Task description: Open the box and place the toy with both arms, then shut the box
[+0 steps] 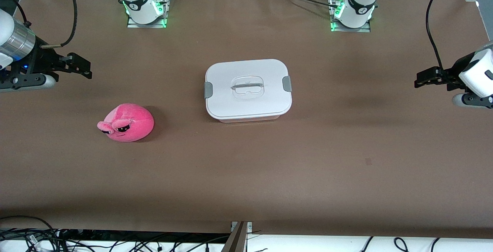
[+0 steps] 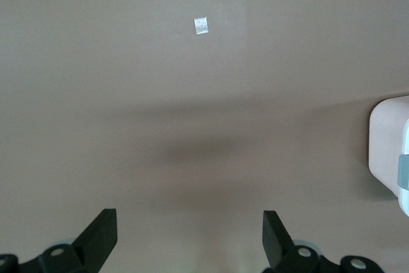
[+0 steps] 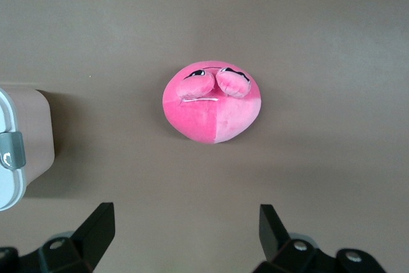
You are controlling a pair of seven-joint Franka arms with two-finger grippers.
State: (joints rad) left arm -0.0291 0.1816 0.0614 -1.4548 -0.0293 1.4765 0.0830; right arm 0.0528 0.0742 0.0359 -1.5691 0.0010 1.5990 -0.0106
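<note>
Nothing of the task looks done yet: the box (image 1: pixel 248 90) sits in the middle of the surface (image 1: pixel 346 148) with its white lid (image 1: pixel 246 75) on and both grey clips (image 1: pixel 208 89) in place, and the toy (image 1: pixel 126 123) lies outside it, toward the right arm's end and nearer the front camera. Unclipping, lifting the lid, loading the toy and closing are all left. The right gripper (image 3: pixel 185 234) hangs with jaws spread wide and empty, the toy ahead of them on the surface, untouched. The left gripper (image 2: pixel 190 238) is likewise released and holds nothing, over bare surface, the box's end off to one side of its jaws.
</note>
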